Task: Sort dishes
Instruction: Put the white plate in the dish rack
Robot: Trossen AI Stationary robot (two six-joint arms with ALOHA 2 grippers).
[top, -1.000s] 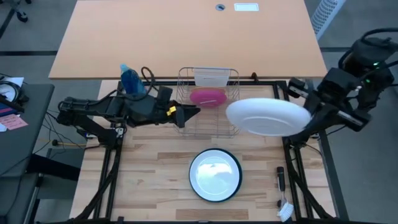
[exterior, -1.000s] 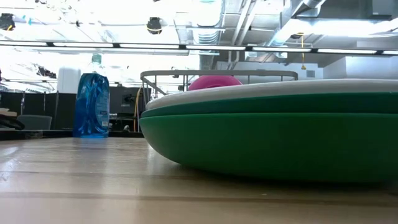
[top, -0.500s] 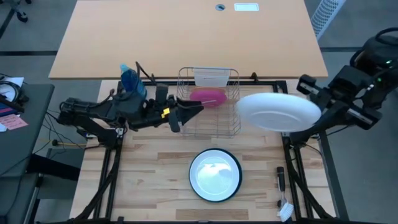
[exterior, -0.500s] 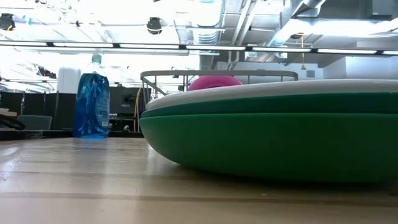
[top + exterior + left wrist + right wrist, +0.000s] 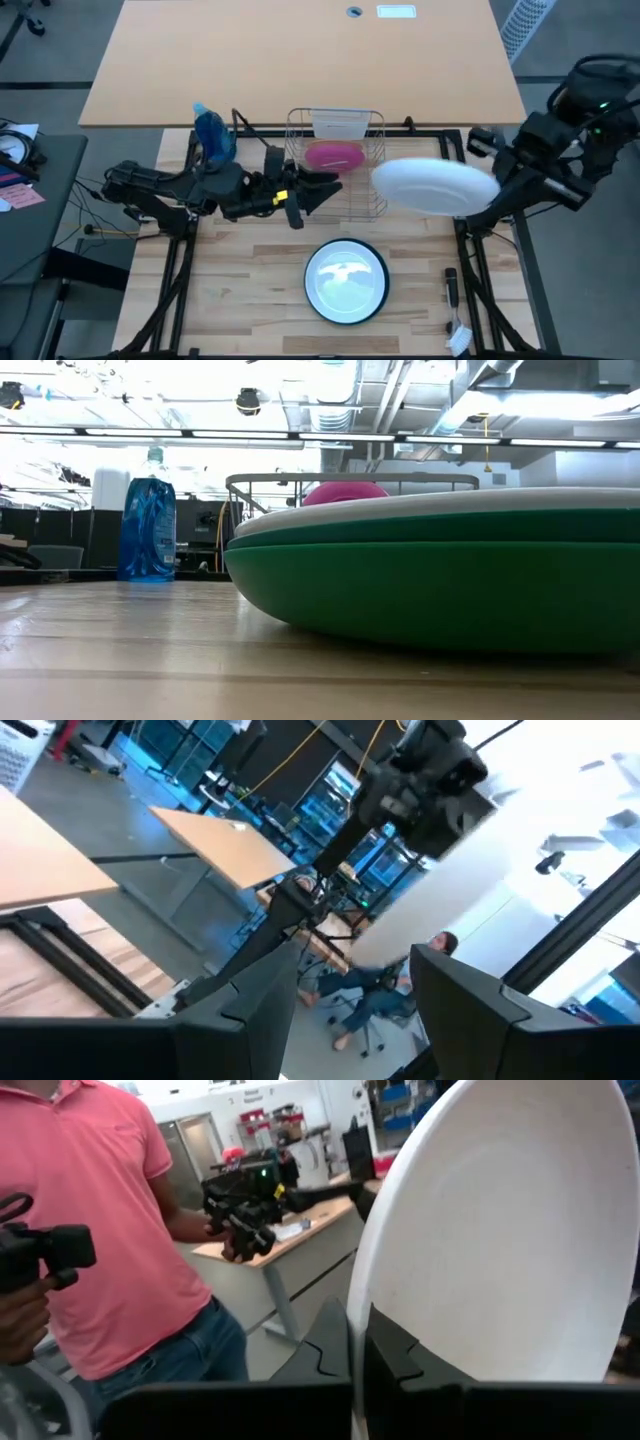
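1. A plain white plate [image 5: 435, 187] is held in the air above the right side of the wooden table [image 5: 240, 290], just to the right of the wire dish rack [image 5: 337, 165]; its rim is clamped between the fingers of the right gripper [image 5: 492, 190].
2. In the right wrist view the same white plate [image 5: 500, 1250] is seen edge-gripped, with the two dark fingers [image 5: 330, 1345] closed on its rim.
3. A magenta-pink plate [image 5: 334, 155] is stood inside the wire dish rack, and its top is seen over the rack wire in the low view [image 5: 345, 491].
4. A white plate with a dark rim [image 5: 346, 282] is laid flat on the table near the front edge, on top of a dark green plate [image 5: 440, 590] that fills the low view.
5. The left gripper [image 5: 315, 190] is held at the left edge of the rack, with its fingers [image 5: 250, 1010] spread apart and nothing between them.
6. A blue dish-soap bottle [image 5: 211, 130] is stood at the back left of the table, beside the left arm.
7. A person in a pink shirt [image 5: 120, 1250] is seen beyond the table in the right wrist view.
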